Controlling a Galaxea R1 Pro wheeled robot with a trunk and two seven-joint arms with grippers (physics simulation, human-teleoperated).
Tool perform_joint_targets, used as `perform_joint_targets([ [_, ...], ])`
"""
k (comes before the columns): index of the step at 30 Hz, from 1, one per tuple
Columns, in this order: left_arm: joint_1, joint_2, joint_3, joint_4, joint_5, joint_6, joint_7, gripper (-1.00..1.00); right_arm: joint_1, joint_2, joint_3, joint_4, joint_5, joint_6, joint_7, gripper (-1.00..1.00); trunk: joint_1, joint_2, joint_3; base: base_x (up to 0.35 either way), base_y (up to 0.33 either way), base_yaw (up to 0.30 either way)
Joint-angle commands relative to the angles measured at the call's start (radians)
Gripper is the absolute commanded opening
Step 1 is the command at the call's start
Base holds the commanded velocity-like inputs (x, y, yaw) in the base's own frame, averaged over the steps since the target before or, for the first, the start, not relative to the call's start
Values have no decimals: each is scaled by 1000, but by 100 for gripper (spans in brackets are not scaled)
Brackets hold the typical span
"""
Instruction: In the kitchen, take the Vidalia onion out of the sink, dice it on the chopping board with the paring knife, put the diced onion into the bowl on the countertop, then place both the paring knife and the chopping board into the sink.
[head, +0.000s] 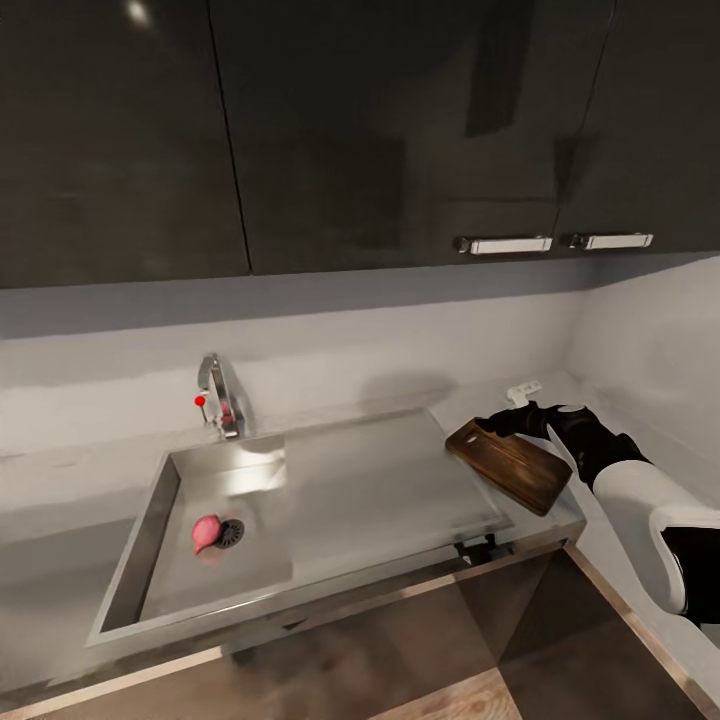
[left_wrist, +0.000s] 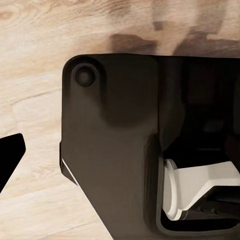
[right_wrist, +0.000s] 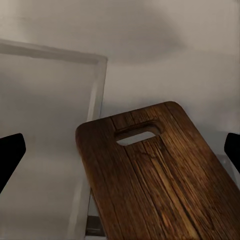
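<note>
Early days: the onion sits in the sink by the drain, nothing diced. Right fingers spread wide over the board on the table; left fingers' state I can't tell.

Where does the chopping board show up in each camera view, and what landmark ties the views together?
Head view: chopping board at right, on the countertop beside the sink, under the right gripper.
Left wrist view: not in it.
Right wrist view: lower middle, handle hole toward the sink's edge.
Shared landmark: the sink's raised rim next to the board.

Dim, soft render (slightly blurred), faint glare on the sink, dark cabinets.
</note>
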Motion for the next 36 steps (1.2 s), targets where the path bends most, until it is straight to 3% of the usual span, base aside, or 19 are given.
perform_joint_targets([
  [1,0,0,1,-2,1,-1,-3,100,-1,-1,6,-2,2,5,3,100,1,-2,-2,0,0,5],
  [36,0,-5,1,11,1,0,-3,100,-1,-1,5,-2,2,5,2,100,1,-2,-3,36,-24,0],
])
